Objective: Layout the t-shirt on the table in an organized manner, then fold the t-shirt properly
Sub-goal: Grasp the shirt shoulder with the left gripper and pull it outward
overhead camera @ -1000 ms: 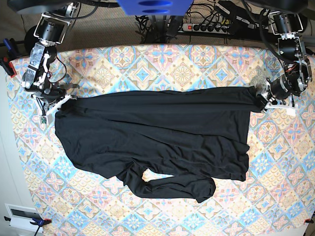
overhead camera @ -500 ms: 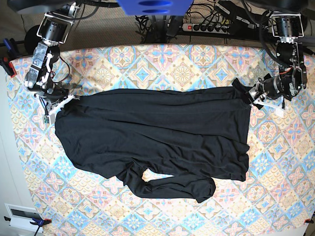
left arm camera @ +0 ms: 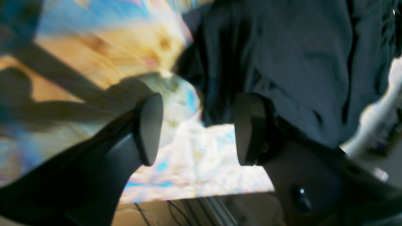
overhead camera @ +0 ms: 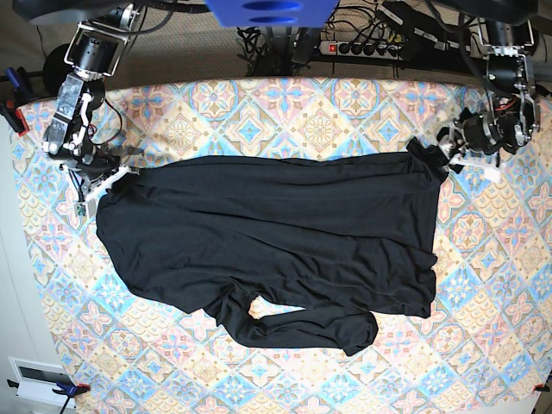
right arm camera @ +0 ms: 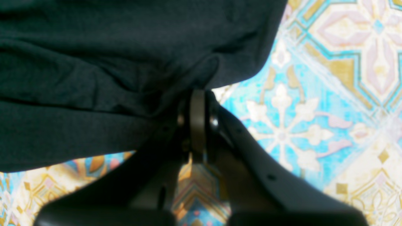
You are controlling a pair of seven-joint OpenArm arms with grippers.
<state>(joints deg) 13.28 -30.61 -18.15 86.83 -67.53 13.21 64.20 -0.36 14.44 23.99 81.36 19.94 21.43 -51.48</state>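
While the t-shirt (overhead camera: 267, 241) is spread flat mid-frame on the table (overhead camera: 285, 112), its upper-left corner is clamped by the right end effector (right arm camera: 197, 125); left end effector (left arm camera: 194, 128), upper right, is seen w/ fingers apart, nothing held.

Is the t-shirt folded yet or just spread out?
Spread, not folded: the t-shirt lies flat across the table, one sleeve curled underneath.

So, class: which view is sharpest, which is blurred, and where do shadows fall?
Base view: sharp, evenly lit t-shirt. Left wrist view: heavily blurred, arm shadows across the table. Right wrist view: cloth pattern fairly crisp, the near end effector soft.
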